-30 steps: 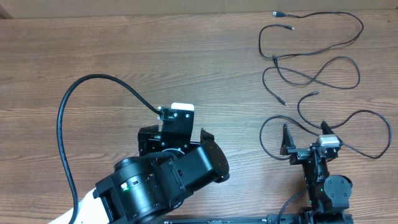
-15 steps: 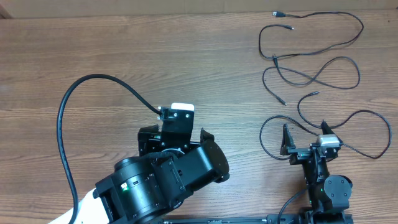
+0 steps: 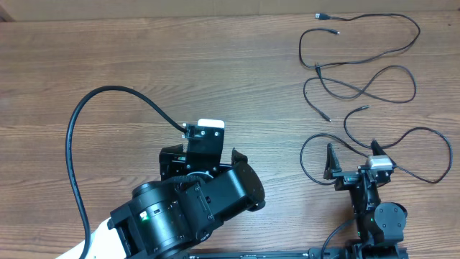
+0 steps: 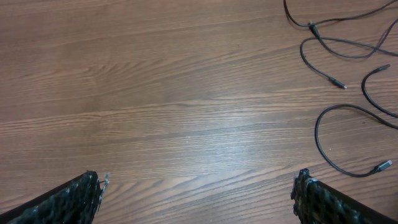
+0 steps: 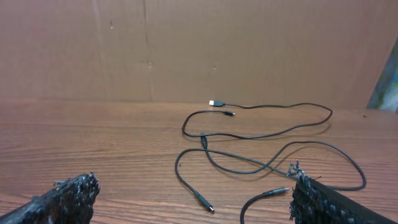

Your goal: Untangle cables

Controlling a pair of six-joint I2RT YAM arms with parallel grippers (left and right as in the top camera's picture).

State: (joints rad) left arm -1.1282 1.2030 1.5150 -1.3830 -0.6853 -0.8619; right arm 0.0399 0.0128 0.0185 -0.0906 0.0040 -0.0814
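Wood-grain table (image 3: 108,65) carries the cables (image 3: 359,90) as loose black strands spread over its right side, just ahead of the right gripper (image 5: 189,186). Left gripper (image 4: 198,186) sits mid-table, well apart from them. The 2 claws gape wide, holding nothing.

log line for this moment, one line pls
cables: loose strands spread on table, right side, some crossings | left gripper: open, empty | right gripper: open, empty
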